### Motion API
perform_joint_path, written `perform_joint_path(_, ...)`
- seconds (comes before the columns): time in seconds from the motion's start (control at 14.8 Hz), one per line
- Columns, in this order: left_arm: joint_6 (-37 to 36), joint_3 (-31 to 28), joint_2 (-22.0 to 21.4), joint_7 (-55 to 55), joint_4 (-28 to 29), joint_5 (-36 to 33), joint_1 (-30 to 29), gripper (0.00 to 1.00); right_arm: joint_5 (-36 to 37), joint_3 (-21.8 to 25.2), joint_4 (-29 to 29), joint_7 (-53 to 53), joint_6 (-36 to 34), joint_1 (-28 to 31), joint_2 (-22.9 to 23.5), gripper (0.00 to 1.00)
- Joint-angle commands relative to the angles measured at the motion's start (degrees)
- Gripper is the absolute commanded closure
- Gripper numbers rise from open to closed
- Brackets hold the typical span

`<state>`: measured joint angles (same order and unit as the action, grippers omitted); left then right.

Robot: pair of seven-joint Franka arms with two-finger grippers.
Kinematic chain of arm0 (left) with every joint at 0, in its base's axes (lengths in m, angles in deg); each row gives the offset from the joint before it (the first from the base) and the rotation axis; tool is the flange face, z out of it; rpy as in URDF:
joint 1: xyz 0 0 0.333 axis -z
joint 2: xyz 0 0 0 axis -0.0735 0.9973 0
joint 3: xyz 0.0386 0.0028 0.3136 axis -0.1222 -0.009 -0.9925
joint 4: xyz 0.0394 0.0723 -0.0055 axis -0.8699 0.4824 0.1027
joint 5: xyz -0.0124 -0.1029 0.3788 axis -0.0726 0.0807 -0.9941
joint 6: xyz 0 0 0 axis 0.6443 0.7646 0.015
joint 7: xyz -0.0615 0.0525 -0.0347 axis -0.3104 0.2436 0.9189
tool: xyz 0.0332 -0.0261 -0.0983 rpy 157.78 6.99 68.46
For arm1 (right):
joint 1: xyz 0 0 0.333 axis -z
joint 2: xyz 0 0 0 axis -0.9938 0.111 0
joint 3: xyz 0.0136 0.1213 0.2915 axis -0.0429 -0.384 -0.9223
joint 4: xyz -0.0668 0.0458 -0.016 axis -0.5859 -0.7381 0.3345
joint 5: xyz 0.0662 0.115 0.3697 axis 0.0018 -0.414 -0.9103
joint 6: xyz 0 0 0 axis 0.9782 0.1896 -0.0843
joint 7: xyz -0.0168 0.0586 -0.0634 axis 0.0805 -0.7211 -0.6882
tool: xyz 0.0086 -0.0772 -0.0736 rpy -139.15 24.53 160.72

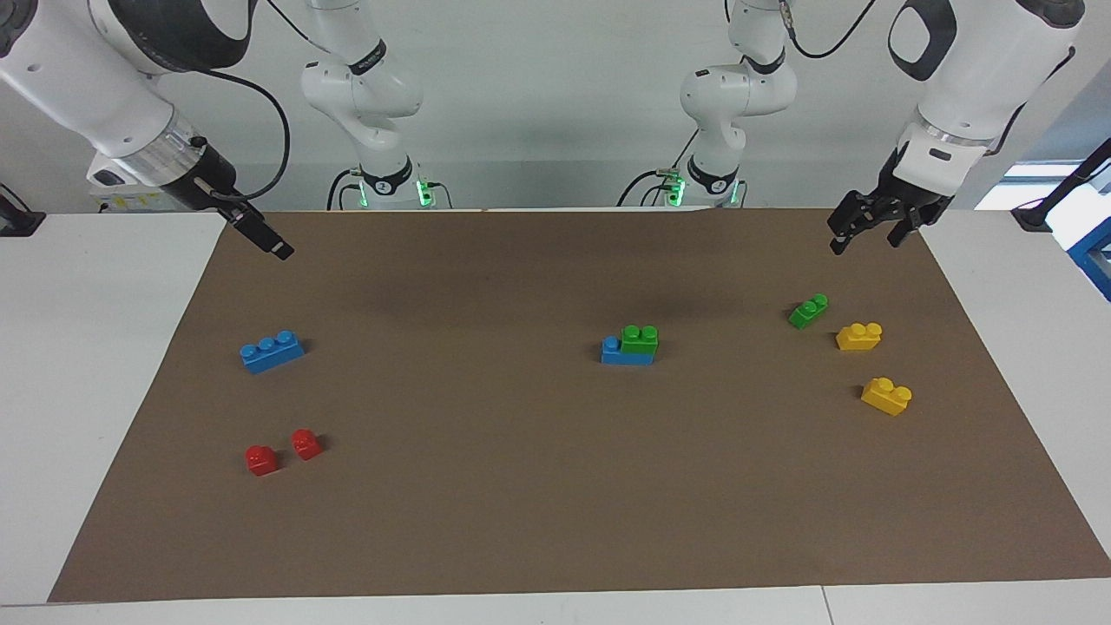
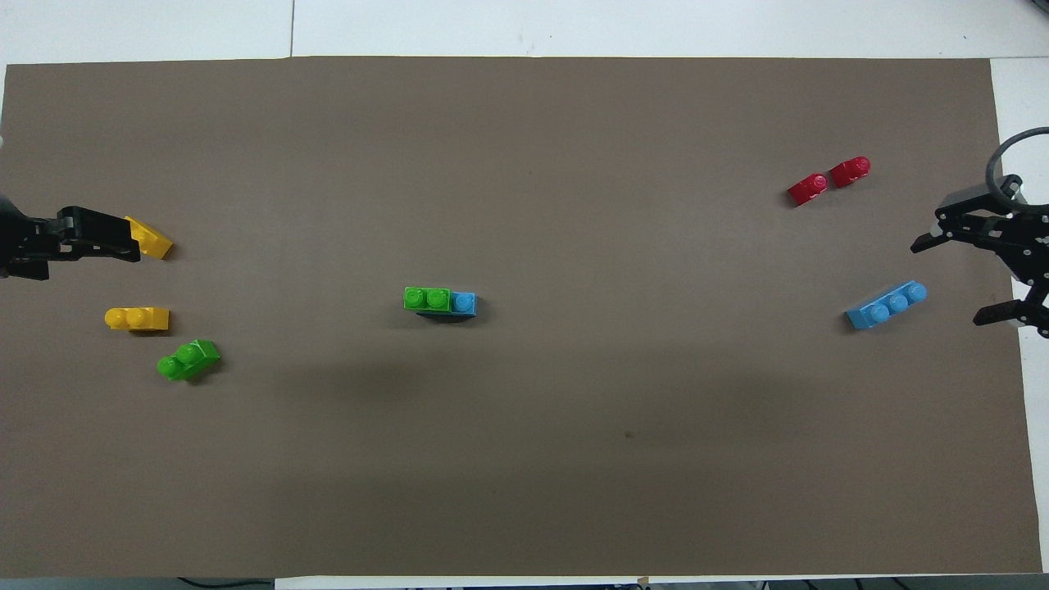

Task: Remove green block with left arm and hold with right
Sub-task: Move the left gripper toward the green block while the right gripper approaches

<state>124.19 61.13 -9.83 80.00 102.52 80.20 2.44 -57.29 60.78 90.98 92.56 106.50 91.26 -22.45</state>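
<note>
1. The right gripper hangs with fingers spread wide over the mat's edge at the right arm's end, above a lone blue brick.
2. The left gripper, fingers apart, hovers over the left arm's end of the brown mat, holding nothing.
3. The green block sits mid-mat, pressed atop a blue base brick.
4. A darker green brick and two yellow bricks lie toward the left arm's end; two red bricks lie toward the right arm's end.
</note>
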Motion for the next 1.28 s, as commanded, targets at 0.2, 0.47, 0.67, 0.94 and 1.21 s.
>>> perform_joint_path(0.2,1.88,0.15,-2.39,26.29,3.63,0.78,4.06,0.00,-7.52,-0.02,1.22,11.57,-0.68,0.72,2.53,0.00)
perform_joint_path(0.47,4.61,0.15,-2.66,41.15,4.43,1.31,7.57,0.00,-15.60,-0.02,4.55,13.51,1.24,0.72,4.29,0.00)
perform_joint_path(0.67,7.85,0.15,-3.09,62.29,6.27,1.31,10.55,0.00,-20.25,-0.02,5.17,18.86,2.74,-0.16,5.26,0.00)
perform_joint_path(0.94,11.99,0.15,-5.38,77.48,12.06,1.31,15.03,0.00,-25.28,-0.28,8.07,21.33,5.37,-0.25,6.05,0.00)
perform_joint_path(1.21,12.61,0.15,-5.38,84.60,14.80,1.40,17.42,0.00,-26.08,-0.45,9.56,21.61,8.18,-1.74,7.28,0.00)
